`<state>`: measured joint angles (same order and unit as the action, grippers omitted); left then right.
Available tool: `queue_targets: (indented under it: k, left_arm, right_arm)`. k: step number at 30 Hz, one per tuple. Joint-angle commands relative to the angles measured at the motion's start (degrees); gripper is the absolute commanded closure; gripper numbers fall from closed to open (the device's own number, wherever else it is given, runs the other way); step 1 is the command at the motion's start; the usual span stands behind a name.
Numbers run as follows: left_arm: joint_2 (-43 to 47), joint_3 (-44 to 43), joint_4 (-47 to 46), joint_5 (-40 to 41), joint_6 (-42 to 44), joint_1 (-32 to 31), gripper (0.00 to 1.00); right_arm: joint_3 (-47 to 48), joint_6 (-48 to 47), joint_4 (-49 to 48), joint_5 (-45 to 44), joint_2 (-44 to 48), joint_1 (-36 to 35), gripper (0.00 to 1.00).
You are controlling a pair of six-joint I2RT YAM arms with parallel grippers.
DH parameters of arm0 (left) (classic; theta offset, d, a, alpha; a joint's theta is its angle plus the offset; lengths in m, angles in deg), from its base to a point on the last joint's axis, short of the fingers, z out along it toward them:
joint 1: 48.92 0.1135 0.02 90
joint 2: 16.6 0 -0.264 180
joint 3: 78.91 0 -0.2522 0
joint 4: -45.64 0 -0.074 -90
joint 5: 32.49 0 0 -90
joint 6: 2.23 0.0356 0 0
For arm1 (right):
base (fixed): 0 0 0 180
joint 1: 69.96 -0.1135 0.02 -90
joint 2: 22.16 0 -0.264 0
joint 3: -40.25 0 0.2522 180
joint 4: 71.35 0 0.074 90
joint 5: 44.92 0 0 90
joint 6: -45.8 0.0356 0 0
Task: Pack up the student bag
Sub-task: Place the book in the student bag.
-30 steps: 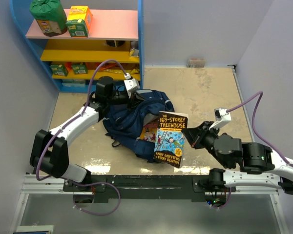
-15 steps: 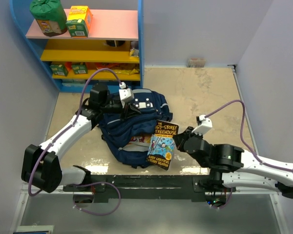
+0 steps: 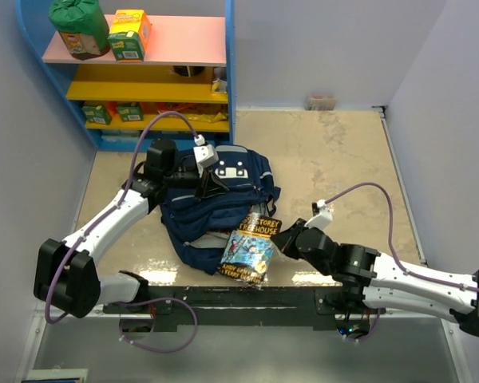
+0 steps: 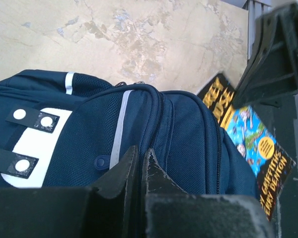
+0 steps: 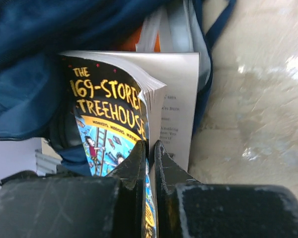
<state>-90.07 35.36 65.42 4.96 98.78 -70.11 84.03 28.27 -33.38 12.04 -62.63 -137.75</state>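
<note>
Top external shows the student bag [image 3: 198, 214] slumped by the bench's near edge, looks soft and floppy so I'd grab its top seam, left hand [image 3: 211, 183] pinching that fabric, right hand [image 3: 281, 239] clamped on the book [image 3: 249, 246].

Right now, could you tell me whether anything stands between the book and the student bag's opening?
Nothing visible: the book, pinched by the right gripper, has its far edge at the mouth of the student bag.
</note>
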Motion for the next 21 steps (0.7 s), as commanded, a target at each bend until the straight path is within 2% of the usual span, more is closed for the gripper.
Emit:
queue_targets:
  k: [1, 8, 14, 18, 19, 21]
  left_arm:
    - [-1.4, -4.5, -2.1, 6.0, -4.2, -0.6, 1.0]
    - [-2.4, -12.2, -1.0, 4.3, -9.9, -1.0, 1.0]
    - [-0.5, -9.5, 3.3, 1.8, -8.5, -4.8, 1.0]
    - [0.7, -7.7, 3.8, 0.8, -9.8, -5.8, 1.0]
    - [0.8, -7.8, 4.3, 0.5, -9.8, -5.8, 1.0]
    - [1.0, -8.3, 5.0, 0.6, -9.3, -5.8, 1.0]
  right_arm:
    - [-3.0, 6.1, -13.8, 8.2, -4.1, -0.3, 1.0]
    - [-4.4, 6.2, -15.2, 8.2, -5.0, -0.2, 1.0]
    - [-3.1, 5.5, -17.3, -1.6, -3.8, 1.9, 1.0]
    - [1.2, 3.3, -22.5, -3.2, -11.2, 6.9, 1.0]
    - [3.3, 3.1, -23.1, -2.9, -16.1, 7.8, 1.0]
    - [4.5, 2.8, -26.6, -0.5, -20.2, 11.2, 1.0]
